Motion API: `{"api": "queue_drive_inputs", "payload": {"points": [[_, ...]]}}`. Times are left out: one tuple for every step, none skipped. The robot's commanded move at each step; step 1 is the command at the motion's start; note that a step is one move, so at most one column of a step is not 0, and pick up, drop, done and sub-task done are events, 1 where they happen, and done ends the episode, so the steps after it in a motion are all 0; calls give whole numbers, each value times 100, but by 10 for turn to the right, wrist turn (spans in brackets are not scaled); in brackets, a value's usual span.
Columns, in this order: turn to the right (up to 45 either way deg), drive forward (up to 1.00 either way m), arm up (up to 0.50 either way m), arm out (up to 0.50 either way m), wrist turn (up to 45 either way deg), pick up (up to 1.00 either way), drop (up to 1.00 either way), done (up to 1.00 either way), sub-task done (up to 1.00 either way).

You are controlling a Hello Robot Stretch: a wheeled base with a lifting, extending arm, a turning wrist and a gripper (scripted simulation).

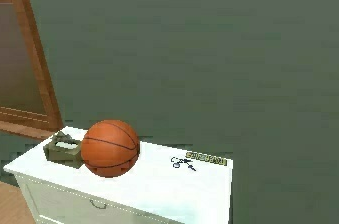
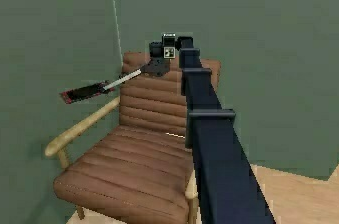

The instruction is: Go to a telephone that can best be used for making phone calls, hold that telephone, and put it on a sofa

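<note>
**Asker:** What is the biggest thing around you?

**Me:** The grey-green wall (image 1: 227,60), across the whole back of the forward view. Next comes a brown ribbed armchair (image 2: 137,150) with pale wooden arms, in the lower left and middle of the arm side view. My arm (image 2: 217,140) rises from the bottom edge across the chair's right half.

**Asker:** And ahead of you?

**Me:** A white dresser (image 1: 157,190) along the bottom of the forward view. On it, left of centre, sits a basketball (image 1: 111,147), with an olive box (image 1: 64,150) just beside it on the left. Further right lie some keys (image 1: 182,163) and a thin flat strip (image 1: 207,158).

**Asker:** Where is the thing you came for?

**Me:** In the upper left of the arm side view, at the far end of my gripper (image 2: 117,82). I take it for the telephone (image 2: 82,93): a flat dark slab with a red end. It hangs clear of every surface with the wall behind it, so I hold it.

**Asker:** How do your jaws stand?

**Me:** Closed on the thing I hold; the arm side view shows it.

**Asker:** Why hold it out like that?

**Me:** My guess is that high and near level carries it clear of the chair's back and arms. The seat lies below and to the right of it in the frame. The task names a sofa, and this is a single seat. I would judge whether it counts before lowering anything.
</note>
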Motion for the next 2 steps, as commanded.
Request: {"api": "queue_drive_inputs", "payload": {"points": [[0, 0, -26, 0, 0, 0, 0, 0, 0], [0, 0, -32, 0, 0, 0, 0, 0, 0]]}}
